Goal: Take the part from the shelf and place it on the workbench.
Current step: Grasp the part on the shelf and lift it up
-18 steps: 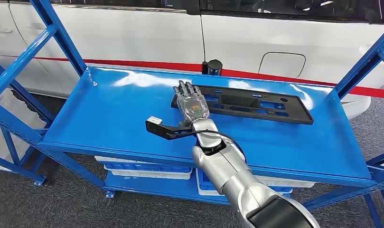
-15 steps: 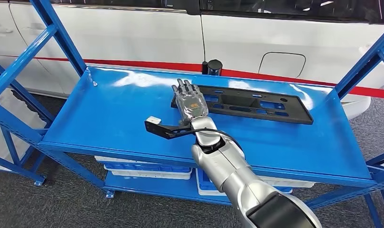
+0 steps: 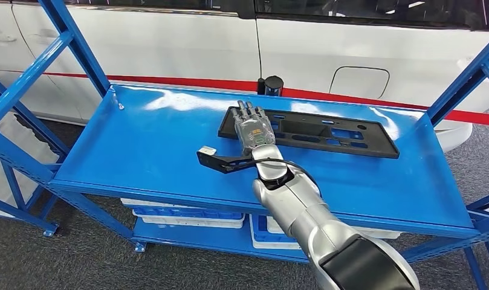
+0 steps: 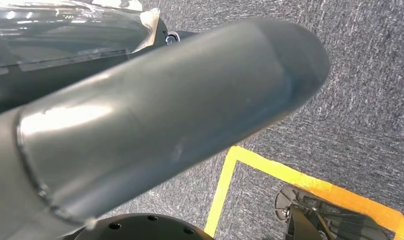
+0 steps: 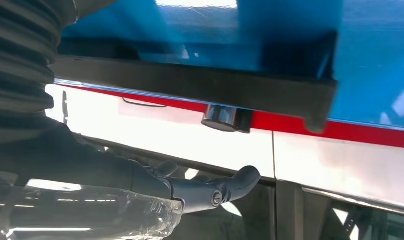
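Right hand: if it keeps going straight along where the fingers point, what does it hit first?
Probably the long black part: the right hand hovers over its near-left end, fingers aimed across it toward the white vehicle. Height above the part is unclear, so it might pass over.

From the head view I see my right hand lying flat over the left end of the black part, so this end is hidden and I cannot tell if the fingers touch it. The blue shelf is cut off at both sides. In the right wrist view the part is blurred and its details are unreadable.
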You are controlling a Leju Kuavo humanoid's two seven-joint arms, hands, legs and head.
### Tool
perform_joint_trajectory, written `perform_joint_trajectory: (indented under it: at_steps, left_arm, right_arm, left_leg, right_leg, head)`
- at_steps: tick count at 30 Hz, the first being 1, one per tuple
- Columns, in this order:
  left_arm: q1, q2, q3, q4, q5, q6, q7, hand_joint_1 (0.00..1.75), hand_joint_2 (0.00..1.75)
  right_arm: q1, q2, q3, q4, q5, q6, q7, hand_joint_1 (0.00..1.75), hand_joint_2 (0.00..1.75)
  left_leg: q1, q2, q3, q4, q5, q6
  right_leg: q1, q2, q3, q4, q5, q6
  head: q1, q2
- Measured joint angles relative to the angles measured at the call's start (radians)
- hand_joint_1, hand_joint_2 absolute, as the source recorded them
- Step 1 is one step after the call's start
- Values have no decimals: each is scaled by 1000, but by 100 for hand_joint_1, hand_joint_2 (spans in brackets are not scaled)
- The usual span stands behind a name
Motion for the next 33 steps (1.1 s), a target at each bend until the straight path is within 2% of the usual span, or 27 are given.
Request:
perform_joint_trajectory:
  at_steps: [9, 19, 29, 30, 33]
  left_arm:
    - [2, 2, 3, 0, -19, -1, -14, 0, 0]
    - [2, 8, 3, 1, -35, -3, -9, 0, 0]
    - [2, 9, 3, 1, -35, -10, -12, 0, 0]
    - [2, 9, 3, 1, -35, -15, -16, 0, 0]
    - [2, 9, 3, 1, -35, -24, -31, 0, 0]
  right_arm:
    - [-1, -57, -3, 20, -38, -15, 7, 0, 175]
    - [26, -117, -74, 23, -136, -141, 11, 0, 175]
    - [37, -144, -110, 23, -140, -168, 20, 3, 175]
    - [40, -148, -111, 22, -138, -176, 26, 35, 175]
    - [50, -162, -115, 19, -133, -194, 40, 161, 175]
  left_leg:
    - [0, 0, 0, 0, 0, 0]
    - [0, 0, 2, 0, 0, 0]
    - [0, 0, 4, 0, 0, 0]
    - [0, 0, 5, 0, 0, 0]
    - [0, 0, 5, 0, 0, 0]
  right_leg:
    - [0, 0, 0, 0, 0, 0]
    - [0, 0, 2, 0, 0, 0]
    - [0, 0, 4, 0, 0, 0]
    - [0, 0, 4, 0, 0, 0]
    - [0, 0, 5, 0, 0, 0]
  head:
    - [0, 0]
    - [0, 0]
    - [0, 0]
    - [0, 0]
    - [0, 0]
